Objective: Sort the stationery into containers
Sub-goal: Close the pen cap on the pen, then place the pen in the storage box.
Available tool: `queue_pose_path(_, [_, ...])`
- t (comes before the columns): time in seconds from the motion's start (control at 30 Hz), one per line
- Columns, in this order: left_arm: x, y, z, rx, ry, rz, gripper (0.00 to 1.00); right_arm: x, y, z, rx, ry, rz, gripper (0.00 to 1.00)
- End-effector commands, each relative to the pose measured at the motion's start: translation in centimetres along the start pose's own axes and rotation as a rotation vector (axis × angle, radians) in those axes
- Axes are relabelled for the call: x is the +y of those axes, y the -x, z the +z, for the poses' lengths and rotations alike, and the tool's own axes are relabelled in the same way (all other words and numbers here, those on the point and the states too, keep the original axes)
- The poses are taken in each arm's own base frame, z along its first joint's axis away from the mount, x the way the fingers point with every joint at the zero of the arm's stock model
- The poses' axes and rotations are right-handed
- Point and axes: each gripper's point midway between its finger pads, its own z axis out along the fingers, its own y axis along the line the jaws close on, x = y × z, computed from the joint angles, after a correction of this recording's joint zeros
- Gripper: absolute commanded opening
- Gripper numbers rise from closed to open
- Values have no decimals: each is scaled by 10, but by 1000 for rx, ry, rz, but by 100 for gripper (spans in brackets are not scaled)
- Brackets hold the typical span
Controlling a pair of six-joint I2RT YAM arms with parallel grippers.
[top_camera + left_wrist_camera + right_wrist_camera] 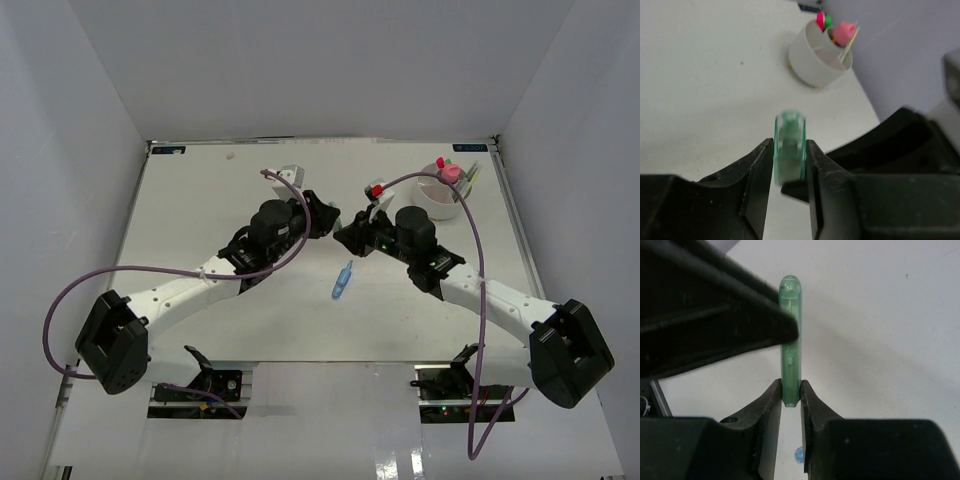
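While the left gripper [790, 146] let go of one end of the green pen [791, 295], the right gripper [790, 386] pinched its other end firmly.

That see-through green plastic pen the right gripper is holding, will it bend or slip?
Probably stiff: the translucent green plastic pen runs straight out of the right gripper without sagging. Its glossy shell might slip. Slim, so likely light.

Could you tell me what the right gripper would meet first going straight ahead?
Probably the left gripper, whose finger crosses the green pen just ahead of the right gripper; depth is unclear.
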Motion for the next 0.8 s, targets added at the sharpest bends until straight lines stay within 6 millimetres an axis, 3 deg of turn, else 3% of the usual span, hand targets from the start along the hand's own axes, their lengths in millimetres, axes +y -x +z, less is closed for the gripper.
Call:
queue_pose_path(0.0, [14,-78,-29,296,31,81,43,17,117,-21,-424,37,-102,8])
queue_pose_path(0.1, [16,-67,-30,257,44,105,61,11,100,-20,-383,22,-104,8])
queue_pose_path(0.3, [19,-44,-34,190,50,111,81,3,73,-20,-321,3,-113,8])
queue_pose_path(0.5, [15,-20,-38,124,18,108,86,-18,50,-27,-285,-73,-105,8])
queue_pose_path(0.63, [17,-2,-43,75,17,125,88,-53,31,-37,-242,-198,-82,8])
queue_pose_path(0.77, [23,11,-46,41,44,147,89,-94,27,-57,-211,-342,-51,8])
